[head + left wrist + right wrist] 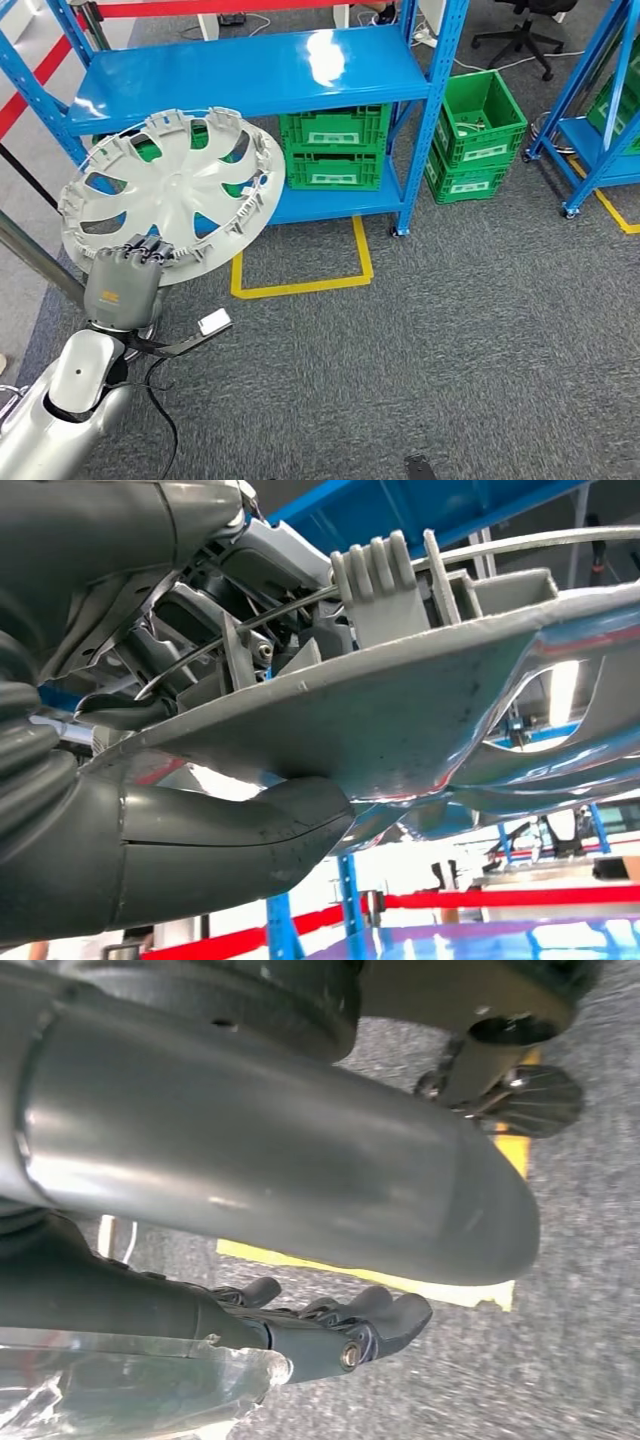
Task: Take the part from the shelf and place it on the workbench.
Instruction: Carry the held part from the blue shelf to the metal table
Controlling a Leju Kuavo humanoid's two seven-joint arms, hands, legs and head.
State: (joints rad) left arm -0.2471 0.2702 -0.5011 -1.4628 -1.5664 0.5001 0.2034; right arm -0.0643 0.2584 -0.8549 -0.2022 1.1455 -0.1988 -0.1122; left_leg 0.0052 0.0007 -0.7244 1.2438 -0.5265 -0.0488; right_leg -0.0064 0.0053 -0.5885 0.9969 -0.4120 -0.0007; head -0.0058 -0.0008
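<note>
A: Head view, bright and even. Overhead light, judging by the white glare patch on the top board of the blue shelf (249, 75). Carpet (453, 350) evenly lit, shadows soft and faint.

B: Sharpness?

A: Good through the middle. Shelf posts lean outward toward the frame edges, so some wide-angle distortion.

B: Left wrist view?

A: High contrast. Underside of the wheel cover (392, 710) in shade, with glossy red and blue reflections along its spokes. Background beyond it blown out white. The thumb (226, 830) carries a soft sheen.

B: Right wrist view?

A: Dimmer. Nearest thumb (287, 1170) soft, out of focus, one long highlight. Carpet smeared by motion blur.
</note>
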